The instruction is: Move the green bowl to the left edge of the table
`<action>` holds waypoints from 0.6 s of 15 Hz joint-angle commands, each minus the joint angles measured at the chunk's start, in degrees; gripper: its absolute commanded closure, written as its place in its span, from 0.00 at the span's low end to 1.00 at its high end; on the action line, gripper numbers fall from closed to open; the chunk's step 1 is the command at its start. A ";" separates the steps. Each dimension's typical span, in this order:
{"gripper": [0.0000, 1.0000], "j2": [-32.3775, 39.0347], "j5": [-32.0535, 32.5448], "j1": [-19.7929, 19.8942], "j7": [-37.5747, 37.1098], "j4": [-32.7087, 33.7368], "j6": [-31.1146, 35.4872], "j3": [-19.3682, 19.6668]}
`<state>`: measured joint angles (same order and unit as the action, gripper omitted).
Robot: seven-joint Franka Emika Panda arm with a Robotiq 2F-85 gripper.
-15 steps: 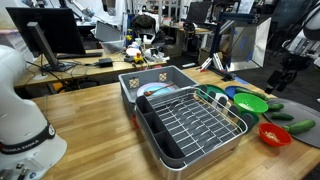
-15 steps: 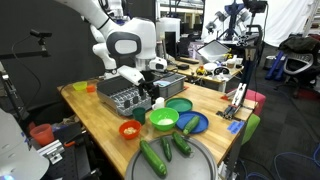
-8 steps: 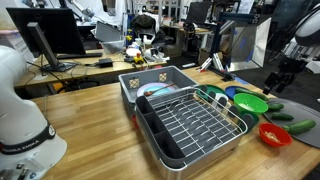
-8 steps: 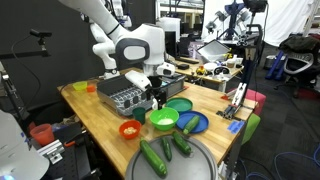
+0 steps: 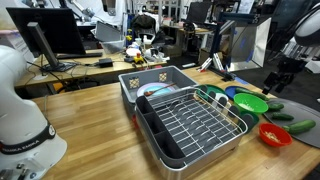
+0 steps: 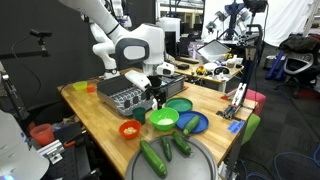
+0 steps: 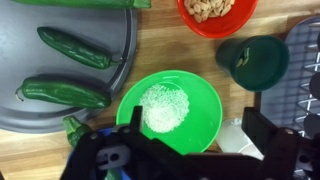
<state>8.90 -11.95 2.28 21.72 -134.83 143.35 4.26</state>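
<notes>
The green bowl [image 7: 170, 110] sits on the wooden table [image 5: 100, 120], with a pale grainy patch in its middle. It also shows in both exterior views [image 5: 250, 102] [image 6: 162, 119]. My gripper [image 7: 195, 130] hovers over it, open and empty. One finger [image 7: 135, 126] stands over the bowl's left part. The other [image 7: 253, 131] stands outside its right rim, over a whitish object [image 7: 232, 135]. In the exterior views the gripper [image 6: 157, 98] [image 5: 280, 80] hangs just above the bowl.
A red bowl [image 7: 215, 12] [image 6: 130, 129], a dark green cup [image 7: 253, 62] and a blue dish [image 6: 192, 123] crowd the green bowl. Green vegetables [image 7: 75, 48] lie on a grey round tray [image 6: 165, 160]. The grey dish rack [image 5: 185, 120] stands mid-table.
The arm shifted slightly toward the green bowl between one second and half a second ago. It has kept moving slowly since. The bowl has not moved.
</notes>
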 commanded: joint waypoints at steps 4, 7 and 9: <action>0.00 6.20 2.73 2.96 -6.60 2.15 5.69 0.29; 0.00 10.24 1.62 4.75 -5.86 4.86 5.93 -0.75; 0.00 12.70 -0.22 6.19 -4.33 7.40 5.14 -2.22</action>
<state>18.45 -10.58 5.84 16.48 -130.86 148.97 4.60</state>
